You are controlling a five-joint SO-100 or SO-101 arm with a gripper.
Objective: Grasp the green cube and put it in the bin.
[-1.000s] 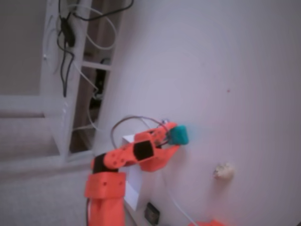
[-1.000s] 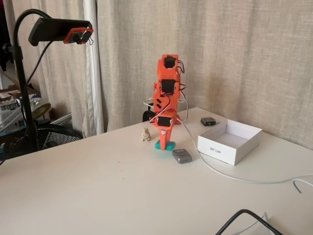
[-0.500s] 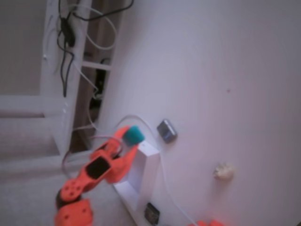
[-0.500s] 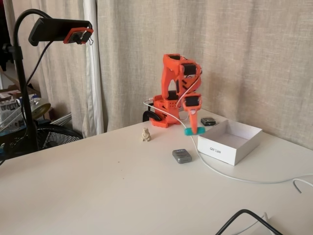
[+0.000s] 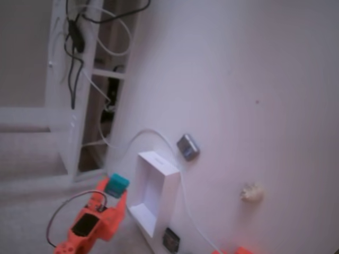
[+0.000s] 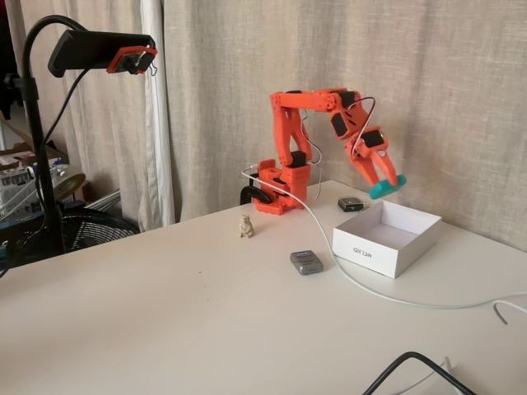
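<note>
This is looking like a home room: beige curtains [image 6: 412, 82] are hanging behind the white surface [image 6: 165, 329], and a fan [image 6: 74, 234] is standing beside it.

one fixed view is soft and blurred throughout, washed in a pinkish haze, edges smeared. the other is sharp, evenly lit by diffuse daylight, with faint shadows on the table [image 6: 165, 321] at lower frame.

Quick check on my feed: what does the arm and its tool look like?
The arm is bright orange printed plastic with black servo blocks at its joints and thin dark wires looping along the links. Its tool has two tapered orange fingers. The orange base sits at the table's back edge.
</note>
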